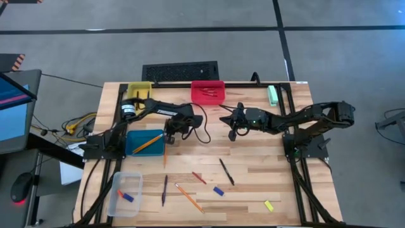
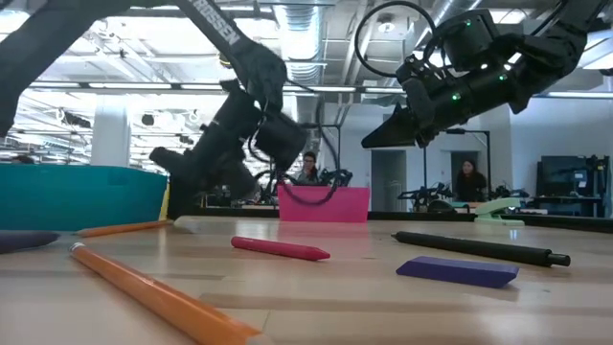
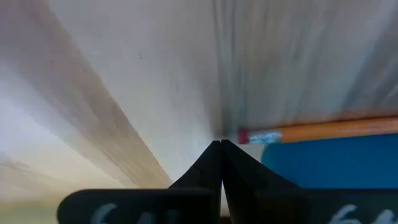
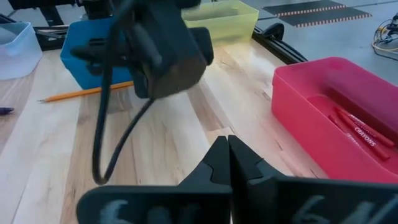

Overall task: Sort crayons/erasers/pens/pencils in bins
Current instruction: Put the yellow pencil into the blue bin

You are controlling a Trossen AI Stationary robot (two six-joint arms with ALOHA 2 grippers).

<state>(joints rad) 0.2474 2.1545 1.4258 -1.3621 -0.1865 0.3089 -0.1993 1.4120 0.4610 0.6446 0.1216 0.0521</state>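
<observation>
The bench (image 1: 266, 180) is pale wooden planks set in a dark frame, standing on a grey floor crossed by dark lines, and the low view looks past it into a bright workshop with ceiling ducts and two people far back. Four bins sit toward the left and far edges: the teal-blue bin (image 1: 144, 142) at the left holds a pencil, the clear bin (image 1: 124, 193) at the near-left corner holds erasers, the red bin (image 1: 207, 92) at the far edge holds crayons, and the yellow bin (image 1: 139, 90) stands beside it. The left gripper (image 1: 169, 137) is clenched and empty, low at the teal-blue bin's right wall, just beside an orange pencil (image 1: 164, 155) lying there. The right gripper (image 1: 231, 133) is also clenched on nothing, hovering near the bench's middle. Still loose toward the near edge are another pencil (image 1: 188, 197), two pens (image 1: 226, 171) (image 1: 164, 189), a crayon (image 1: 199, 178), a blue eraser (image 1: 218, 190) and a yellow eraser (image 1: 268, 205). The risk I see is that closed fingertips so near the bin could nudge its wall or roll the pencil away; the arms are also close together and could collide.
</observation>
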